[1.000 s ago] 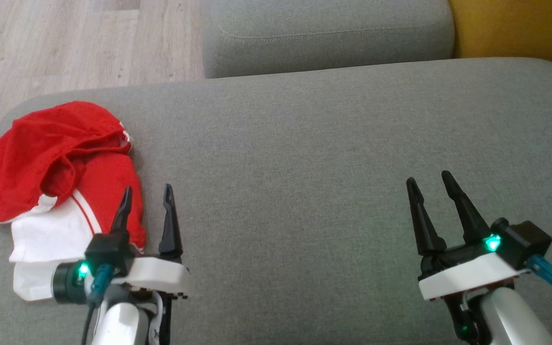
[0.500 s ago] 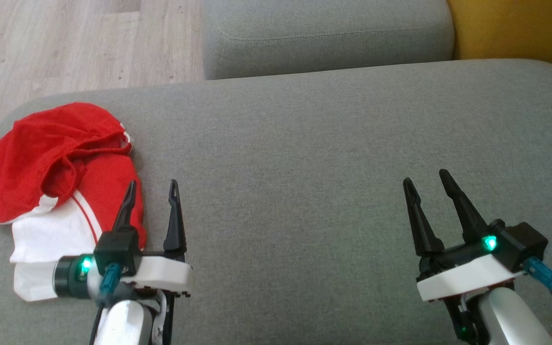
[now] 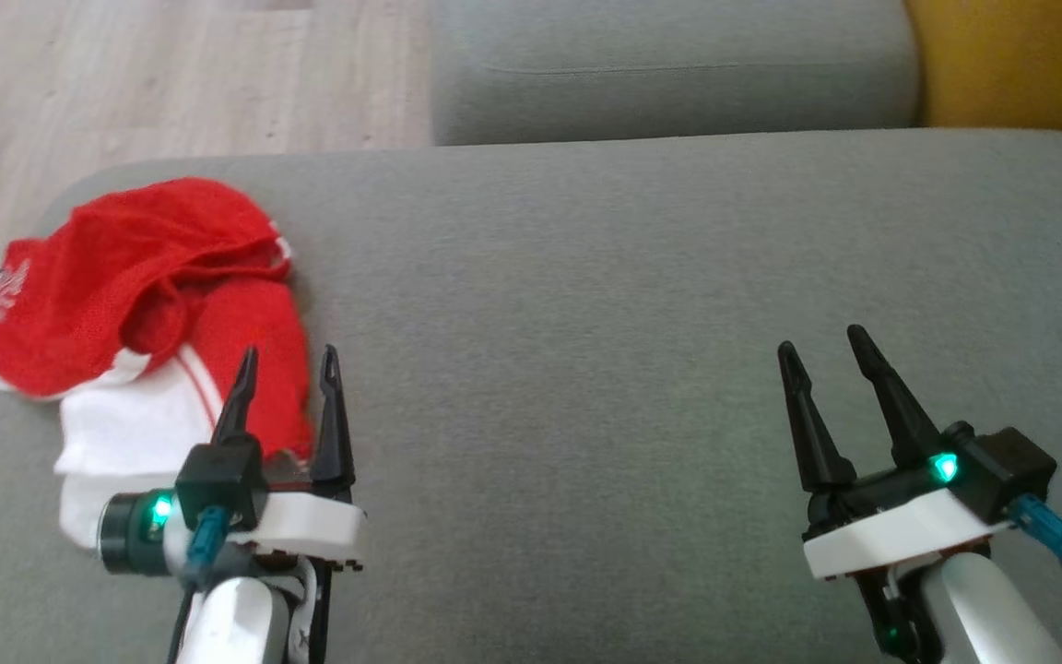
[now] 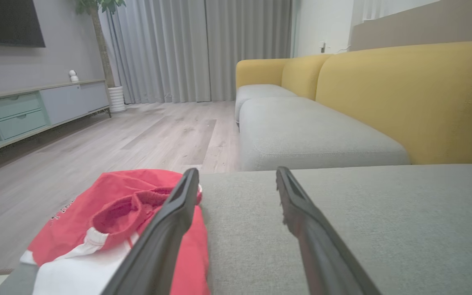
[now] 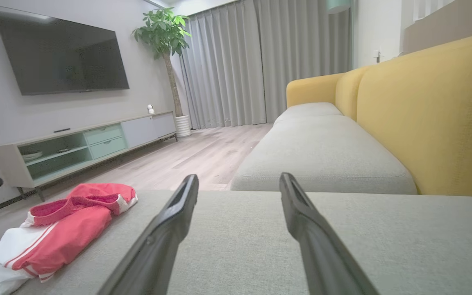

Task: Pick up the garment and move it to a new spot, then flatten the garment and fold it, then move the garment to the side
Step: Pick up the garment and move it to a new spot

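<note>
Grey sofa seat cushion [image 3: 586, 304] is the work surface. Wood floor [image 3: 171, 83] lies past its far-left edge, a second grey cushion [image 3: 678, 83] butts against the far edge, and a yellow backrest [image 3: 1020, 65] closes off the right side.

Garment [image 3: 135, 267]: red and white, crumpled, at the cushion's left end. Its left side reaches the rounded edge by the floor; can't tell if it overhangs. From the garment across to the backrest, the cushion is one wide stretch of grey.

My left fingers [image 3: 332, 433] are apart, at the garment's right edge. In the left wrist view one finger lies across red cloth, the other across grey. Contact with the cloth: can't tell.

My right fingers [image 3: 900, 410] are apart too, over grey, well apart from the garment.

Writing: white lettering [image 3: 5, 281] on the red cloth near its left side, too blurred to read.

Across the floor, a wall-mounted TV [image 5: 60, 57] hangs above a low cabinet [image 5: 84, 147].
</note>
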